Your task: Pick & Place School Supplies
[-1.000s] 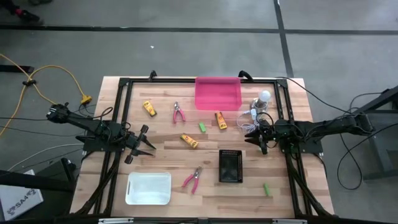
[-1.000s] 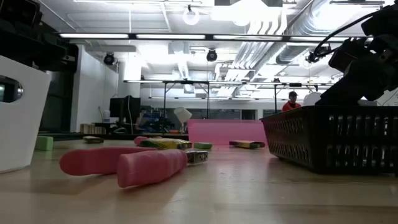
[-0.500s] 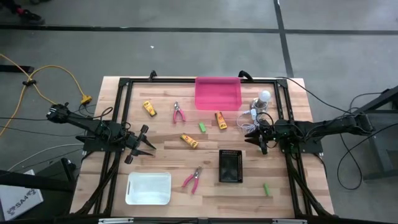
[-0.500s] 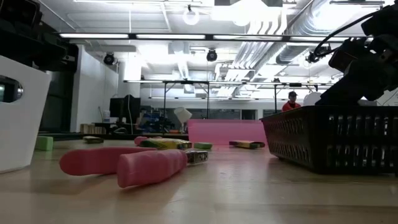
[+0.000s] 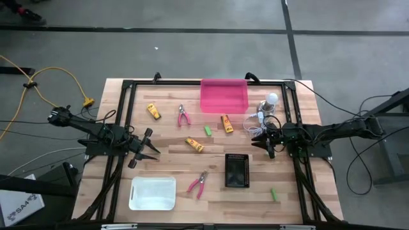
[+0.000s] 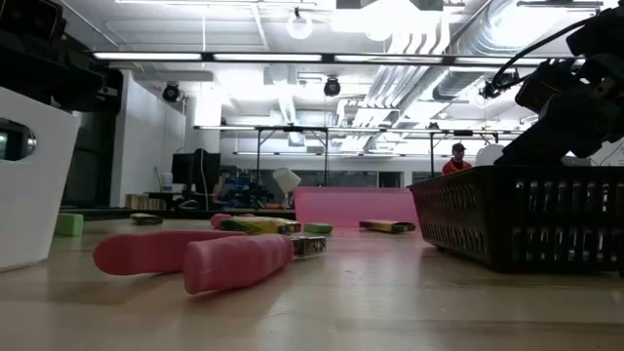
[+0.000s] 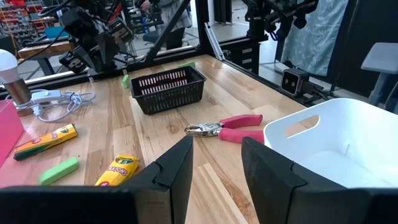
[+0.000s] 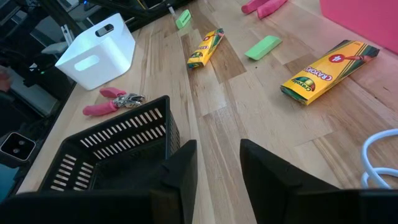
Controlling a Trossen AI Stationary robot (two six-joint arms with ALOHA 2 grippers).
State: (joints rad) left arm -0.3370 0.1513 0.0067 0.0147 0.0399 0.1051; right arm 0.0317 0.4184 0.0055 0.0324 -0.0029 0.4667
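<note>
1. Nearest the front edge of the wooden slatted surface (image 5: 211,211) lie a white plastic bin (image 5: 153,193), a pink-handled plier-like tool (image 5: 197,183) just beside it, a black mesh basket (image 5: 236,170) and one bright green block (image 5: 273,193). The supplies lie scattered and none sits in a container, so sorting appears not yet begun.
2. Mid-surface, the left claw (image 5: 152,148) hovers released and empty; a yellow-orange crayon box (image 5: 194,145) lies near, ahead of it.
3. The right claw (image 5: 263,142) is parted, holding nothing, beside the basket.
4. Farthest: a pink rectangular tray (image 5: 224,96), with a second crayon box (image 5: 226,122) near it.
</note>
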